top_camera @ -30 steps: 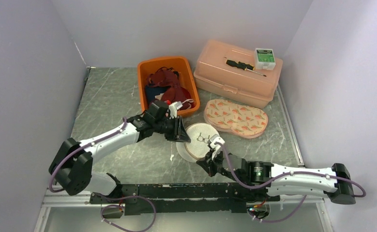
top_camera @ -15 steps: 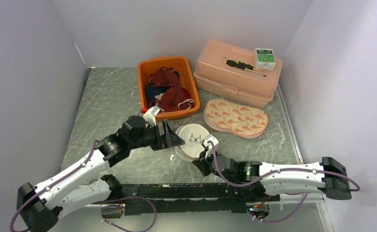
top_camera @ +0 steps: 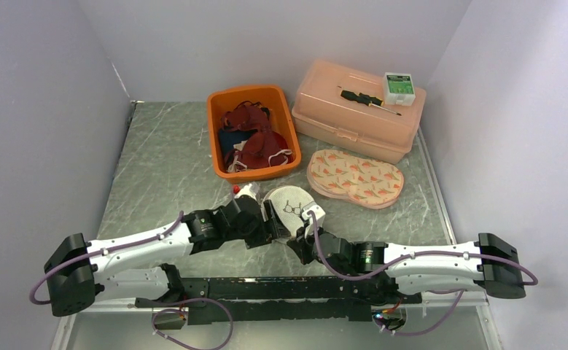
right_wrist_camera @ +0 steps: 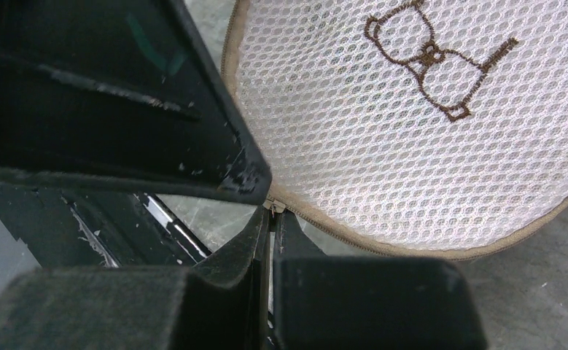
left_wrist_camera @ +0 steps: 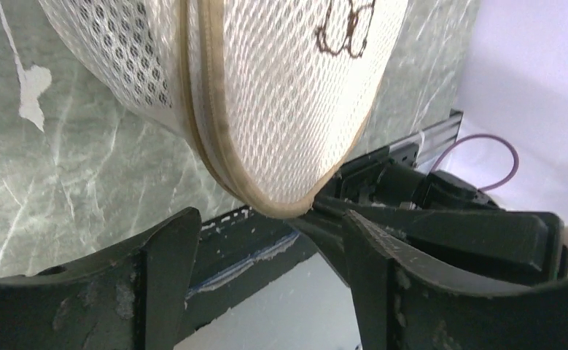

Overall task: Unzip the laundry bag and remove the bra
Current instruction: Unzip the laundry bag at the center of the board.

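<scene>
Back from the orange tub (top_camera: pixel 215 124), our left fingers (left_wrist_camera: pixel 165 251) now stand apart at the rim of the laundry bag (top_camera: pixel 288 204) on the desk (top_camera: pixel 164 153). Our right fingers (right_wrist_camera: pixel 262 237) pinch its zip pull (right_wrist_camera: pixel 274 207). Beyond both, a red bra (top_camera: pixel 262 149) lies in the tub.

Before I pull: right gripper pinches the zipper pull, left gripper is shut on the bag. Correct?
No. The left gripper is open, jaws apart at the rim of the bag: left wrist view. The right gripper does pinch the zipper pull.
</scene>
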`<action>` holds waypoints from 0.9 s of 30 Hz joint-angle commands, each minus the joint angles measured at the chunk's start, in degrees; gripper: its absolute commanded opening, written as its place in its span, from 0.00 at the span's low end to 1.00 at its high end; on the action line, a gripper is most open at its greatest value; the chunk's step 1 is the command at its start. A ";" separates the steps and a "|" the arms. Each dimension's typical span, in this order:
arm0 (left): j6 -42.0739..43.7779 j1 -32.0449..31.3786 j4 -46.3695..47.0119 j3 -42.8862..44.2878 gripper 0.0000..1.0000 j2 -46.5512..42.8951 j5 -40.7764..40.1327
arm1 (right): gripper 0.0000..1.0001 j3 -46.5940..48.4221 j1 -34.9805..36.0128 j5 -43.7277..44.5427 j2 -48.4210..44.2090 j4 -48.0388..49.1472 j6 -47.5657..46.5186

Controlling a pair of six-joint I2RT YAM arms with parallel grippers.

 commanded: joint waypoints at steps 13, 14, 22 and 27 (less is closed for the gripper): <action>-6.46 1.25 5.97 1.36 0.39 4.44 -7.66 | 0.00 1.12 0.26 -0.60 -2.02 2.10 -0.54; -6.46 1.29 6.01 1.18 0.34 4.13 -7.90 | 0.00 1.14 0.31 -0.32 -2.26 1.44 -0.40; -4.39 3.77 3.42 0.92 0.03 1.51 -7.56 | 0.00 -0.85 0.23 4.70 -7.33 -7.53 2.37; -3.91 5.56 3.96 -0.75 0.03 -0.61 -6.36 | 0.00 -1.83 -2.68 7.22 -9.72 -13.32 5.78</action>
